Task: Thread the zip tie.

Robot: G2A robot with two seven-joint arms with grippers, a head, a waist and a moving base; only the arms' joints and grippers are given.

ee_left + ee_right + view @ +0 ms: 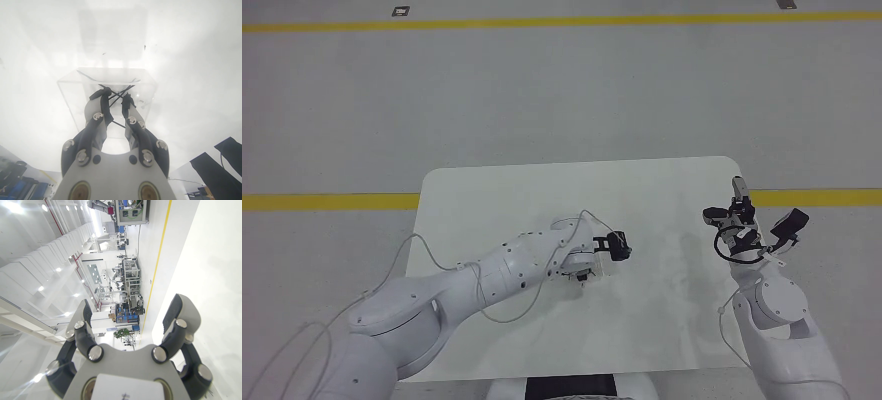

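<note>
**Zip tie (128, 89) among crossed ties**

Crossed black ties lie in the clear box (64, 89) on the worktop (662, 200), between the sides of the slightly spread left tool (115, 97). Right tool (131, 300) hangs at right, spread wide, empty. Closing now could pinch two ties together.

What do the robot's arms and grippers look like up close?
The left arm and right arm are smooth, rounded white shells, with thin pale cables looping alongside. The left gripper and right gripper each have a silver-grey metal base, black linkage bars joined by shiny round pins, and two tapered fingers with black pads.
</note>
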